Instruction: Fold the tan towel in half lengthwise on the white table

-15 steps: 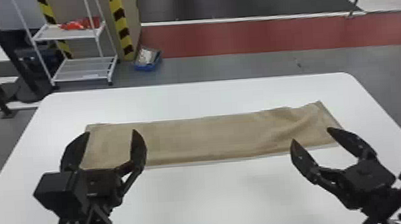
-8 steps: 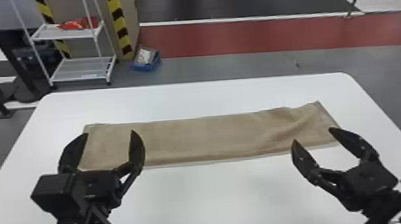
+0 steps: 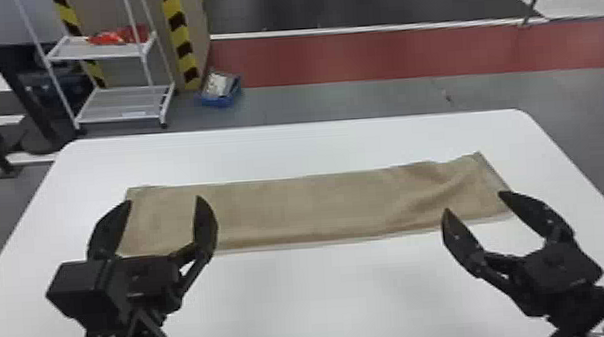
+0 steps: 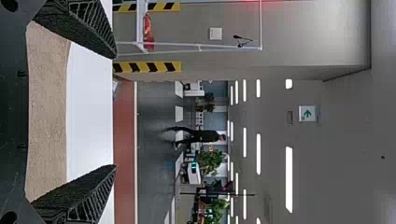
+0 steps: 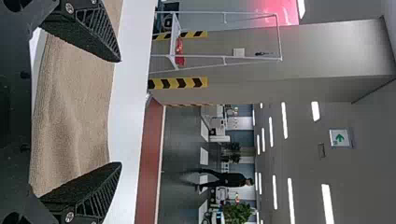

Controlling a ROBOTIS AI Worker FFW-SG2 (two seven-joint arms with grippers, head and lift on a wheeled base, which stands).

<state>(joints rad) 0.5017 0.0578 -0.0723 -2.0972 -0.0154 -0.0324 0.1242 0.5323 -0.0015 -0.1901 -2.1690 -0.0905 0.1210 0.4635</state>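
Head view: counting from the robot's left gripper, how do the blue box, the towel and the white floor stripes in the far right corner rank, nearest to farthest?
From the left gripper:
1. Tan towel, on the white table, left end closest.
2. Blue box, beyond the table's far edge, left of centre.
3. White floor stripes, far right corner.

Ceiling lights (image 4: pixel 289 179) glow white above a bright, evenly lit table (image 3: pixel 324 299); background details look soft.
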